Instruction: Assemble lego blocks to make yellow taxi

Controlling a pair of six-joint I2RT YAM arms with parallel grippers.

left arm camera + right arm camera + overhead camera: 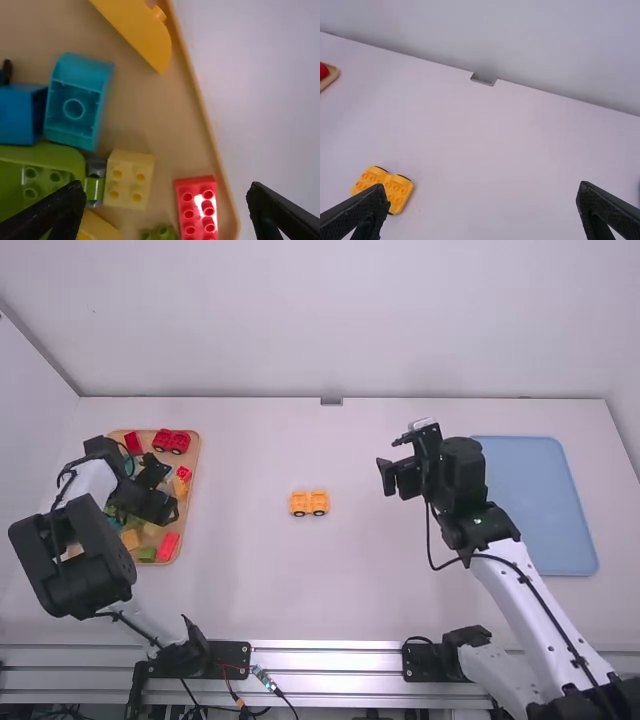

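On the white table, left of centre, stands the yellow-orange wheeled car base (309, 503); studs show on its top in the right wrist view (382, 189). My left gripper (158, 488) is over the wooden tray at the left. In its wrist view, my left gripper (166, 192) is open above a pale yellow block (129, 179), a red block (198, 206) and a yellow-orange curved piece (142, 32), holding none of them. My right gripper (392, 460) hangs over the table to the right of the car base; my right gripper (484, 192) is open with nothing between its fingers.
The wooden tray (191, 498) also holds a red wheeled base (171, 441), a teal block (77, 100), a blue block (17, 114) and a green hollow piece (42, 167). A blue flat tray (538, 505) lies at the right, beside the right arm.
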